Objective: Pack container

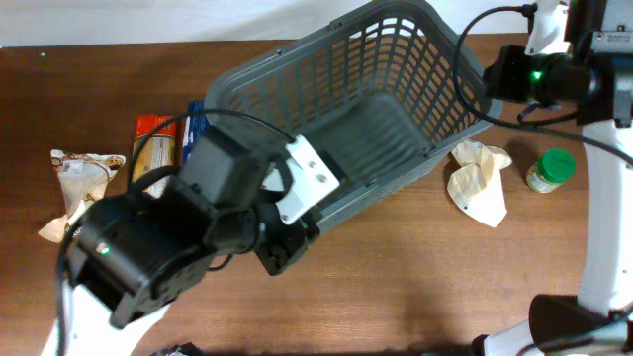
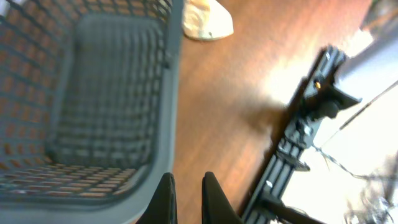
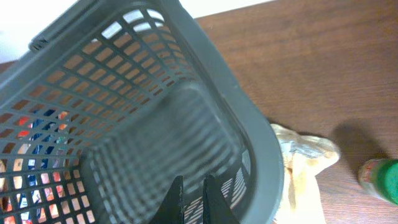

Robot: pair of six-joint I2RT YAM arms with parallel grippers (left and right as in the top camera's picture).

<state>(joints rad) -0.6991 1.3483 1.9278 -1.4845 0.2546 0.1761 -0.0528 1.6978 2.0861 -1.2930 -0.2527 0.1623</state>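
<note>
Basket [image 1: 326,74] sits mid-table, diagonal, empty: packing not yet begun. Left gripper [image 2: 188,183] at its near rim, right gripper [image 3: 193,186] above its far end; both nearly clenched, holding nothing. Next: open, then close left gripper at basket rim.

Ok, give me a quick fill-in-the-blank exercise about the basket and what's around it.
1. The grey basket has ___ inside it.
2. The small jar has a ___ lid.
3. The crumpled pale wrapper lies between the basket and the ___.
Missing words: nothing; green; jar.
</note>
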